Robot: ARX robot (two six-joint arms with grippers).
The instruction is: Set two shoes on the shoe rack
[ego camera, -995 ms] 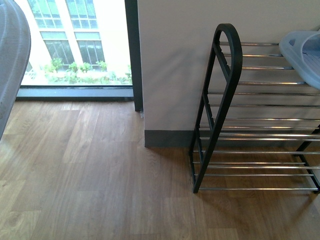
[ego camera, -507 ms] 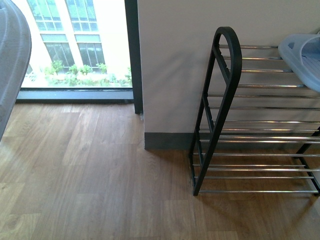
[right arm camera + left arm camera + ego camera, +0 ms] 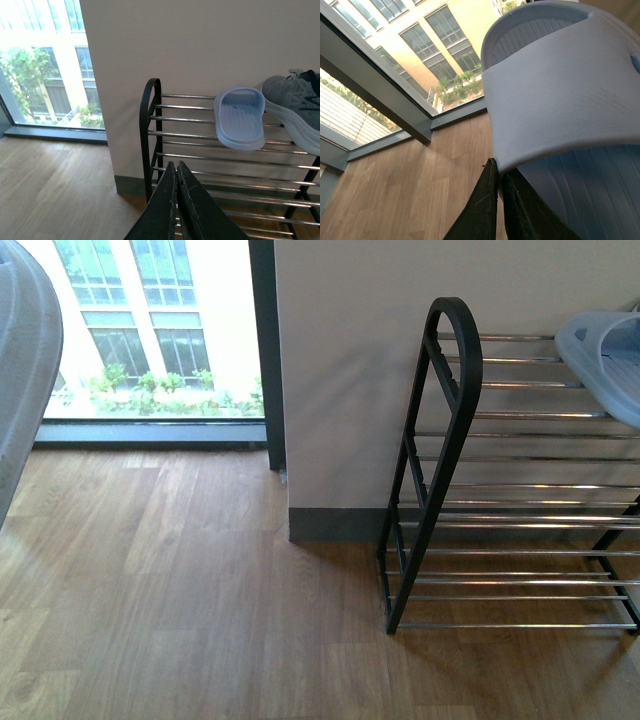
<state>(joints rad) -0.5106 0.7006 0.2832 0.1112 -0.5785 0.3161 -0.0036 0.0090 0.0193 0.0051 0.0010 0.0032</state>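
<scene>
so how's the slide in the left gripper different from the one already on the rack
The held slide is off the rack, pinched at its strap edge by the shut left gripper, with window and floor behind it. The other slide lies flat on the top rods of the shoe rack, beside a grey sneaker, and nothing grips it; the right gripper is shut and empty. Both are pale blue slides with ribbed footbeds.

Ahead of your right gripper, a blue slide and grey sneaker crowd the shoe rack top tier; rods toward the frame side look free.
</scene>
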